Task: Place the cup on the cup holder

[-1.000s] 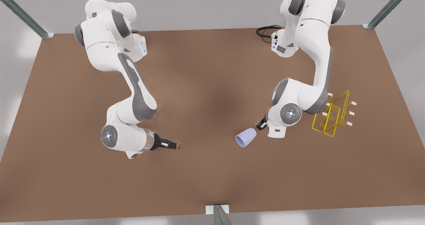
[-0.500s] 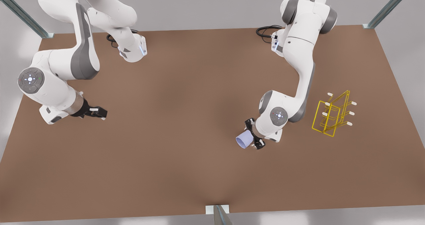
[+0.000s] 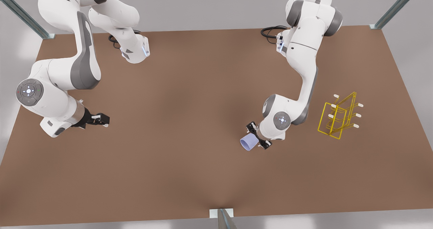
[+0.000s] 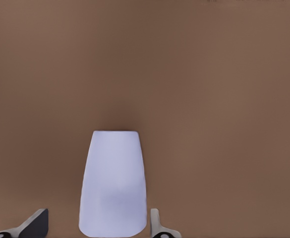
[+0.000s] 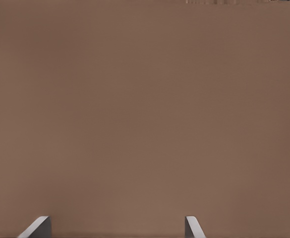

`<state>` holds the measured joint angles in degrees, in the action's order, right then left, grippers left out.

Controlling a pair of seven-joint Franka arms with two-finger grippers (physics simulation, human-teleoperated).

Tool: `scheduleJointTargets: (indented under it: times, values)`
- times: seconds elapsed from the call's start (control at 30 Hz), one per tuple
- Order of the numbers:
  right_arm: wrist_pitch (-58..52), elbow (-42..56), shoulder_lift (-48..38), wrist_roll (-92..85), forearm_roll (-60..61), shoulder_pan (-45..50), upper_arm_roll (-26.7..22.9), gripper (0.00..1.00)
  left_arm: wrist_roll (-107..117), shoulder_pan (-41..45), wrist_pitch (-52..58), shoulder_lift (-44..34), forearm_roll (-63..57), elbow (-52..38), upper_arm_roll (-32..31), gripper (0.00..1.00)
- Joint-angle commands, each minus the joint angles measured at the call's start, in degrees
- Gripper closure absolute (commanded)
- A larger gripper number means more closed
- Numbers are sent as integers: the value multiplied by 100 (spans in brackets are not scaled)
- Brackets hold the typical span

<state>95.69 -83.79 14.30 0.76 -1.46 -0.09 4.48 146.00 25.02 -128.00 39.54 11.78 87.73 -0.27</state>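
Left wrist view: the cup (image 4: pixel 113 183) lies on the bench (image 4: pixel 224 99) between the left gripper (image 3: pixel 258 140)'s spread fingers (image 4: pixel 157 225); right gripper (image 3: pixel 101 120) waits, spread.

One cup (image 3: pixel 249 143) lies on the brown surface (image 3: pixel 189 127), near the one cup holder (image 3: pixel 338 117), a yellow wire rack. Six white-tipped pegs can be counted on that holder. Two robot arms stand on the surface, each with one gripper: the left gripper (image 3: pixel 258 139) at the cup, the right gripper (image 3: pixel 103 120) well apart from the cup. One black cable (image 3: pixel 270 31) coils at the arm base nearer the holder.
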Motion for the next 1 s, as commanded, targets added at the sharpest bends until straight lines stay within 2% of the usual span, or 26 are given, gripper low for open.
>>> scheduleJointTargets:
  times: [0.0,0.97]
  values:
    - [2,3,-6,-673,5,0,1,0,1273,3,-243,89,18,-2,1,0]
    - [-77,-6,12,-682,5,-44,-8,0,1185,108,-428,625,-44,-10,9,0]
